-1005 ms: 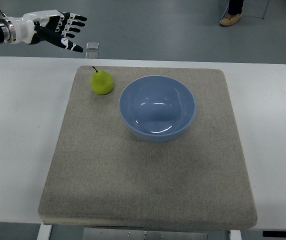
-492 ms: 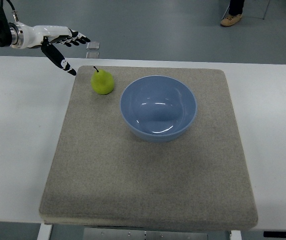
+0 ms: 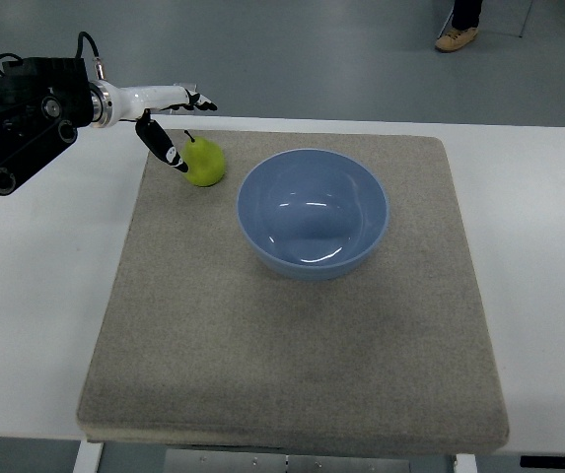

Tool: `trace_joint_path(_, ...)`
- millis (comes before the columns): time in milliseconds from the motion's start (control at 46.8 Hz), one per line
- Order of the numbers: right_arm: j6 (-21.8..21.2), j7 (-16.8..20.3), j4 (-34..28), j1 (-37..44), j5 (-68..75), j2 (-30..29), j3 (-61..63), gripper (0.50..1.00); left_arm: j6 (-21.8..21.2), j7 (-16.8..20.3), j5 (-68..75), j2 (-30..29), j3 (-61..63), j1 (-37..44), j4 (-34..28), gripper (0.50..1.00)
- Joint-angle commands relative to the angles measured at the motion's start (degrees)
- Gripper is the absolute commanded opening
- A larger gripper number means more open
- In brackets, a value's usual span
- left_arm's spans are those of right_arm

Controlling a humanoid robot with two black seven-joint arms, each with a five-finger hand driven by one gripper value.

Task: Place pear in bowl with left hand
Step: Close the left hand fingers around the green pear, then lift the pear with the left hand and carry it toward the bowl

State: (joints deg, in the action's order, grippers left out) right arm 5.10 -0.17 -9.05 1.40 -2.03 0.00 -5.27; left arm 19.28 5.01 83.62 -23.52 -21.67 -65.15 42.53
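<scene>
A green pear with a dark stem stands on the grey mat at its far left corner. A light blue bowl sits on the mat just right of the pear and is empty. My left hand comes in from the left edge and hangs over the pear. Its fingers are spread above the pear's far side and the thumb points down at the pear's left side. The hand holds nothing. The right arm is out of view.
The mat lies on a white table. A small clear object lies on the floor beyond the table's far edge. A person's shoe shows on the floor at the top right.
My left hand has moved right and toward the pear, from beyond the table's far left corner to over the pear. The arm has come further into view. Pear and bowl have not moved.
</scene>
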Motion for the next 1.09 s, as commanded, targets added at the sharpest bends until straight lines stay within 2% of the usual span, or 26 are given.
trace_joint_path(0,0.0,0.0,0.0,0.0,-0.1,0.0,0.0,0.924,-1.1,0.0,1.5,0.8,0.7,0.5,-0.2,0.99)
trace_joint_path(364,0.0,0.0,0.0,0.0,0.0,0.0,0.0,0.924,-1.5,-0.1,3.3,3.3,0.9,0.9,-3.9,0.99)
trace_joint_path(556,0.0,0.0,0.0,0.0,0.0,0.0,0.0,0.924,-1.6,-0.3,3.2,3.9,1.5,0.9,-4.1,0.969)
trace_joint_path(642,0.0,0.0,0.0,0.0,-0.1,0.0,0.0,0.924,-1.6,-0.3,3.3,3.9,1.5,0.9,-4.4,0.93)
trace_joint_path(684,0.0,0.0,0.0,0.0,-0.1,0.0,0.0,0.924,-1.6,-0.3,3.3,3.9,1.8,0.9,-4.5,0.894)
trace_joint_path(813,0.0,0.0,0.0,0.0,0.0,0.0,0.0,0.924,-1.6,-0.3,3.2,3.9,1.8,0.9,-4.5,0.853)
trace_joint_path(856,0.0,0.0,0.0,0.0,-0.1,0.0,0.0,0.924,-1.6,-0.3,3.2,4.0,1.8,1.0,-4.5,0.819)
trace_joint_path(1005,0.0,0.0,0.0,0.0,0.0,0.0,0.0,0.924,-1.6,-0.3,3.2,4.0,1.8,0.9,-4.5,0.776)
trace_joint_path(1027,0.0,0.0,0.0,0.0,0.0,0.0,0.0,0.924,-1.6,-0.3,3.2,3.9,1.8,0.9,-4.4,0.763)
trace_joint_path(1070,0.0,0.0,0.0,0.0,0.0,0.0,0.0,0.924,-1.5,-0.3,3.2,3.9,1.8,0.8,-4.4,0.701)
